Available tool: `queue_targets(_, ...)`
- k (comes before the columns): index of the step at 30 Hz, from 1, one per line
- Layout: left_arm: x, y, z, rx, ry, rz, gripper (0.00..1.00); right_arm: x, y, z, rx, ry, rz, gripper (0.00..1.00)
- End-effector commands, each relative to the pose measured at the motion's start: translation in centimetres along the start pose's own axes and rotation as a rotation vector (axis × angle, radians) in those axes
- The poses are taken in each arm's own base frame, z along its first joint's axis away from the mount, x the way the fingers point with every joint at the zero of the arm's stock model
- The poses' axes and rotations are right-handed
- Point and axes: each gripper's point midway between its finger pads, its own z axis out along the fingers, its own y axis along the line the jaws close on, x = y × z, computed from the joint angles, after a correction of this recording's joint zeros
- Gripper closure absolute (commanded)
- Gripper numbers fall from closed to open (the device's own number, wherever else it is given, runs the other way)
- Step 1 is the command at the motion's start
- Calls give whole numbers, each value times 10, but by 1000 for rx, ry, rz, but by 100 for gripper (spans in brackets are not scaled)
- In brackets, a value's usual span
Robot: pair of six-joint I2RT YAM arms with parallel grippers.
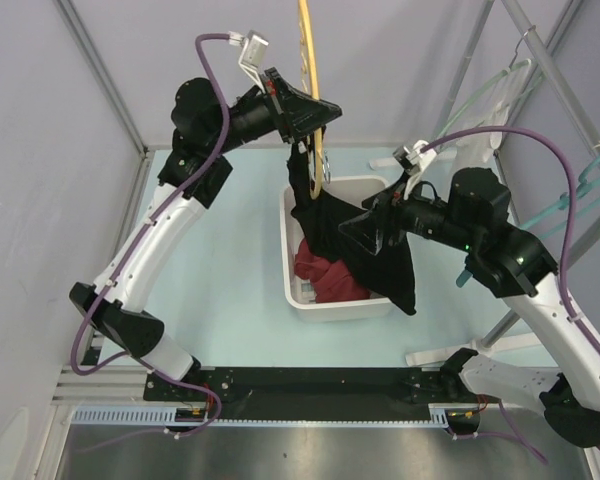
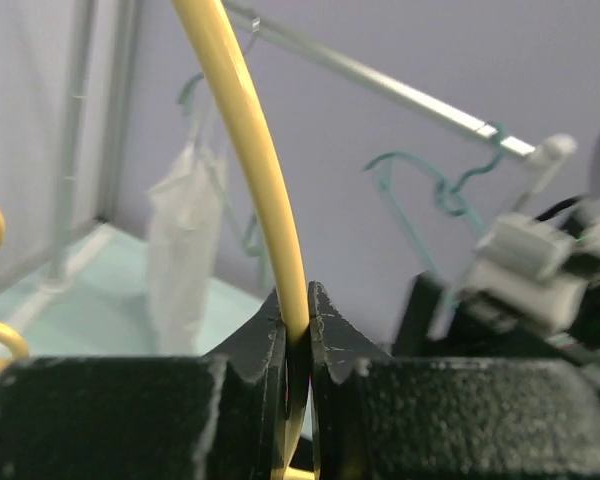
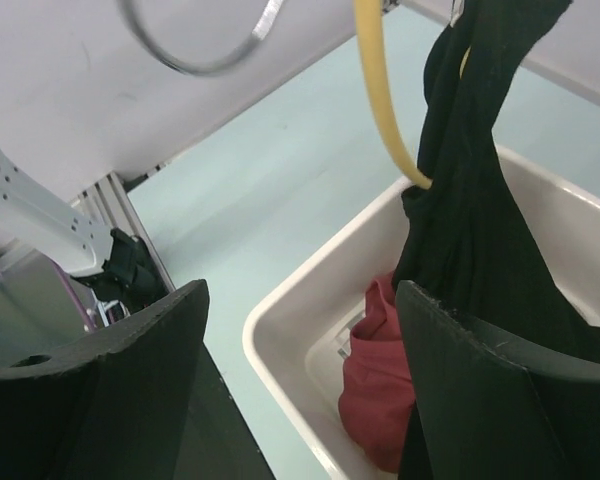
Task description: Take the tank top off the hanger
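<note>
Left fingers (image 2: pixel 265 345) tight together up high; right fingers (image 3: pixel 130 370) wide apart.

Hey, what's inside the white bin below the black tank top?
A crumpled red garment lies in the white bin. The black tank top drapes across the bin's right side, hiding whatever lies there.

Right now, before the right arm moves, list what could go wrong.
1. The black tank top hangs looped on the yellow hanger; the right gripper is open, holding nothing, so a sideways pull could snag the strap.
2. The left gripper pinches the thin hanger with its tips; a tug may twist it loose.
3. The cloth's lower edge hangs near the white bin rim and might drop outside.
</note>
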Motion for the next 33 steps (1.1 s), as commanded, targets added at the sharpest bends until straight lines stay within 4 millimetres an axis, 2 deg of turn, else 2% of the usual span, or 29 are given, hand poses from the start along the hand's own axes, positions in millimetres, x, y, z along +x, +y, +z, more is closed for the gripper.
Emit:
queue_targets(1, -21, -45, -10, 206, -19, -345, 100, -10, 12, -1, -62, -22, -78, 20)
queue_targets(4, -8, -50, -17, 266, -25, -513, 100, -10, 17, 0, -93, -33, -89, 20)
queue_targets(7, -12, -58, -28, 297, -77, -587, 100, -8, 23, 3, -138, -48, -98, 19)
queue_targets(12, -23, -66, -41, 258, -144, -608, 100, -8, 35, 9, -214, -78, -81, 20)
queue_targets(16, -22, -61, -42, 208, -157, -635, 100, 9, 48, 19, -294, -58, -48, 23)
queue_targets(19, -21, -59, -44, 209, -166, -688, 100, 13, 52, 24, -306, -66, -41, 25)
queue_targets(22, -20, -61, -48, 215, -179, -731, 100, 20, 51, 30, -297, -53, -25, 34)
queue_targets(23, -20, -61, -49, 213, -184, -736, 100, 22, 53, 31, -304, -52, -11, 44)
queue_targets(25, -20, -60, -50, 204, -191, -738, 100, 19, 54, 32, -304, -69, 9, 55)
queue_targets(26, -21, -62, -51, 204, -193, -730, 100, 16, 55, 32, -304, -74, 34, 68)
queue_targets(27, -19, -60, -51, 193, -190, -723, 100, 13, 57, 30, -309, -83, 51, 75)
queue_targets(28, -19, -60, -51, 190, -188, -721, 100, 6, 59, 28, -313, -107, 60, 93)
queue_targets(29, -17, -58, -50, 185, -183, -721, 100, 1, 63, 27, -322, -119, 108, 100)
queue_targets(30, -14, -57, -49, 183, -179, -717, 100, -4, 67, 23, -339, -134, 128, 100)
queue_targets(31, -12, -56, -49, 185, -174, -712, 83, -13, 73, 19, -365, -169, 134, 100)
queue_targets(33, -9, -58, -49, 206, -165, -674, 56, -27, 86, 6, -403, -206, 176, 100)
